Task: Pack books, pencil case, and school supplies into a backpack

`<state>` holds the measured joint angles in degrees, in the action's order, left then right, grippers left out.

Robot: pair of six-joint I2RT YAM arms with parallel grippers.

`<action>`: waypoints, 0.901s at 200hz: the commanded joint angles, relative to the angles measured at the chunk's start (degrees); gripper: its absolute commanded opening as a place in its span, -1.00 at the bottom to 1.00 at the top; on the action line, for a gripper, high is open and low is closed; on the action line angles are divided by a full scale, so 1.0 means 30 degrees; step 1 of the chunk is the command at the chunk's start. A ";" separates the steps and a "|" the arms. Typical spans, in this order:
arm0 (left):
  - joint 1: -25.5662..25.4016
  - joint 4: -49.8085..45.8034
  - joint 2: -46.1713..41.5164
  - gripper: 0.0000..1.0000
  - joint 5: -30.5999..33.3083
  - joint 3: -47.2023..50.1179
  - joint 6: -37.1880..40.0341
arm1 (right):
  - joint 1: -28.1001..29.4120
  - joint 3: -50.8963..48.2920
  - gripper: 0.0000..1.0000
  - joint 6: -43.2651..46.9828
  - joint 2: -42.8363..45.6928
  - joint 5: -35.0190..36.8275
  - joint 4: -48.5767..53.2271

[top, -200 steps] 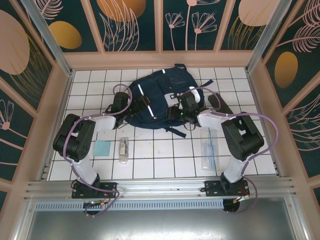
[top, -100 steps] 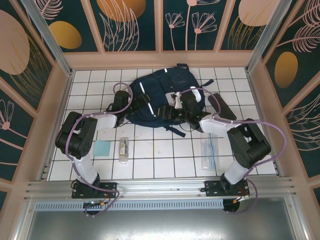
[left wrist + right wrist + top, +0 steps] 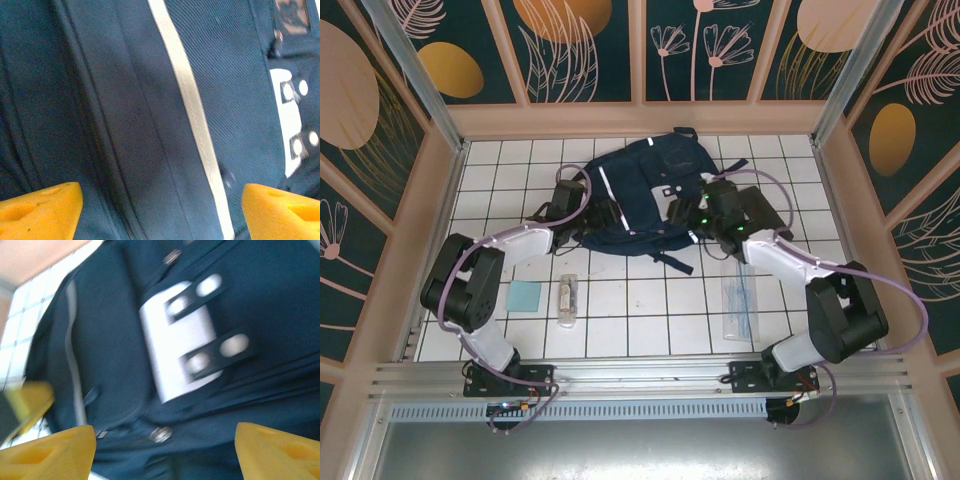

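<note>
Gaping wide, the left claw (image 3: 160,212) hangs over the backpack (image 3: 638,185) beside its white stripe (image 3: 187,100). The right claw (image 3: 165,450), likewise released, faces the grey-white patch (image 3: 175,355). The backpack lies mid-far on the bench (image 3: 640,310); sleeve (image 3: 738,300), tube (image 3: 568,298) and card (image 3: 525,296) lie nearer.

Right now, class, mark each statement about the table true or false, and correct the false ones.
1. The backpack lies on the white tiles. True.
2. The pale-teal card is inside the backpack. False: it lies on the tiles beside the tube packet.
3. The left gripper is open over navy fabric. True.
4. The clear sleeve lies on the table's left side. False: it lies on the right.
5. The right gripper is shut on a book. False: it is open over the backpack's grey-white patch.
</note>
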<state>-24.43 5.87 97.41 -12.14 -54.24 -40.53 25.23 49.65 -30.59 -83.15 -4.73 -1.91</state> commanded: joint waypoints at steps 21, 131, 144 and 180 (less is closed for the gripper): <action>-0.0848 -0.0926 -0.1672 0.67 -0.2520 0.0155 -0.1247 | -0.2329 0.0142 0.30 -0.0103 0.0039 0.0331 0.0053; -0.0591 0.4874 0.1544 0.90 -0.0684 0.1817 -0.6719 | 0.1833 0.4290 0.22 0.6306 -0.6216 -0.5571 0.1429; -0.0313 0.5145 0.1832 0.90 -0.0886 0.1919 -0.6663 | 0.1923 0.4660 0.29 0.6784 -0.6805 -0.5190 0.1572; 0.0311 0.5624 0.2356 0.90 -0.1532 0.2143 -0.6127 | 0.1931 0.6143 0.38 0.8587 -0.8239 -0.4280 0.2036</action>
<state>-25.17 22.41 101.56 -16.95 -49.06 -59.27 30.65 63.94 -10.76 -105.49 -19.38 2.00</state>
